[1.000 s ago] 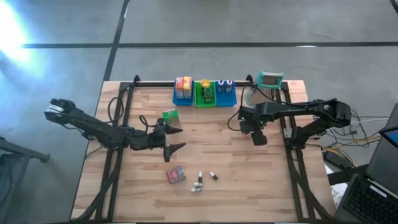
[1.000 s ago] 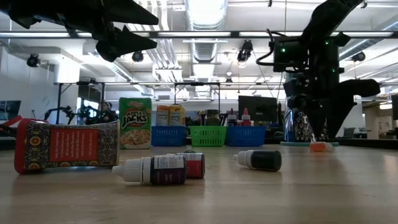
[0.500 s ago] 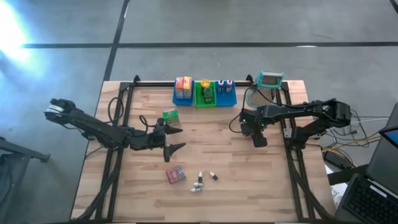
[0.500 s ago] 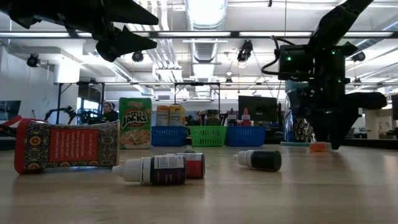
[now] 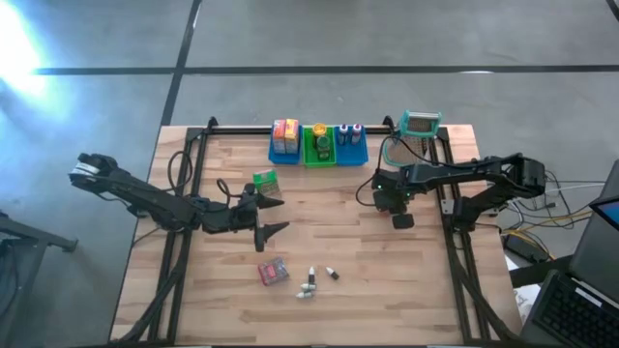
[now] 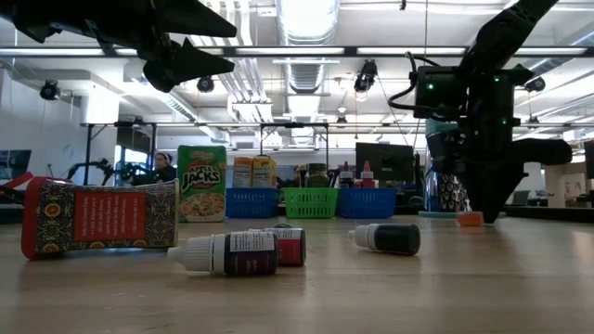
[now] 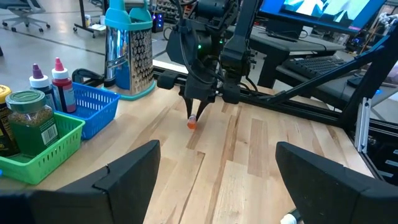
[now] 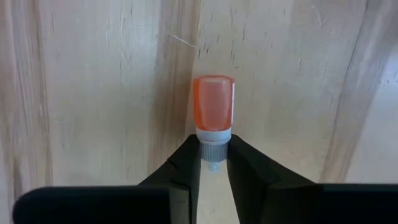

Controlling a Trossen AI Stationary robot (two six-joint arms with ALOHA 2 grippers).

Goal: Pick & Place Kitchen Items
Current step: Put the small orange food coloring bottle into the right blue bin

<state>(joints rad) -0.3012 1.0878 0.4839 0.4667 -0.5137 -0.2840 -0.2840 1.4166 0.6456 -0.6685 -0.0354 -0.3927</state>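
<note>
- Looking down from the high view, the right hand is low over the right part of the wooden surface, in front of the blue bin. The left hand hangs over the middle-left, with its fingers spread and holding nothing. Near it lie a green box, a red packet and three small bottles. The orange bottle itself is hidden under the right hand here.
- Seen from the low view, the right hand points down, and the small orange bottle lies on the surface at its tips, well apart from the dark bottles in front.
- From the left wrist view, the far right hand stands upright over the orange bottle, which is beside the metal grater and the blue bin. The left arm is much farther from it.
- In the right wrist view, the two fingers are closed on the white neck of the orange bottle. Its long axis runs straight away from the hand, cap toward the fingers. The body rests flat on the wood. I judge the next move is to lift it, and the grip on the thin neck may let the body tilt.
</note>
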